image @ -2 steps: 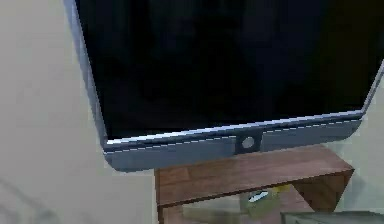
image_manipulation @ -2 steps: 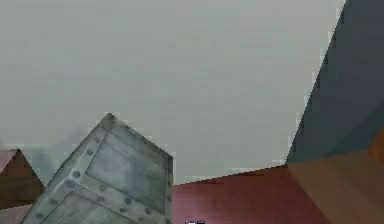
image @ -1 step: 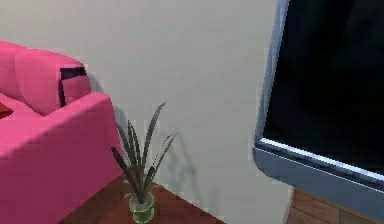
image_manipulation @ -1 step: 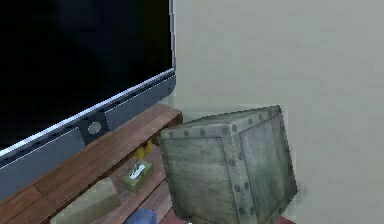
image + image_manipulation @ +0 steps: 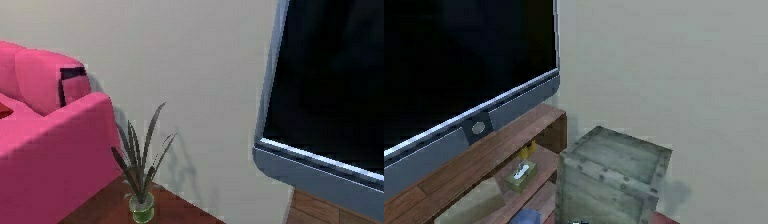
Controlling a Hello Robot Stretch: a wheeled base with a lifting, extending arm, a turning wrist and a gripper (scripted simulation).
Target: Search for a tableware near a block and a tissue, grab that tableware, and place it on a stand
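One bluish blob [image 5: 525, 215] at the arm side view's bottom edge is the likeliest candidate for the tableware, though it is too small to name with confidence. It sits low down, just beside a tissue box [image 5: 517, 177] and near a grey wooden crate [image 5: 614, 172]. These two would answer to the tissue and the block, so the search probably ends here.

The tissue box lies on the lower shelf of a wooden bench [image 5: 534, 122], tucked under the top board that carries the television [image 5: 454, 60]. That board overhangs the shelf, so a reach from above looks closed and the open front seems the way in. The crate stands against the bench's end, with the wall [image 5: 674, 70] close behind.

Ahead, a pink sofa [image 5: 50, 120] and a potted plant [image 5: 140, 165] crowd the corner, leaving little room to drive.

The claw's state cannot be told from these pictures.
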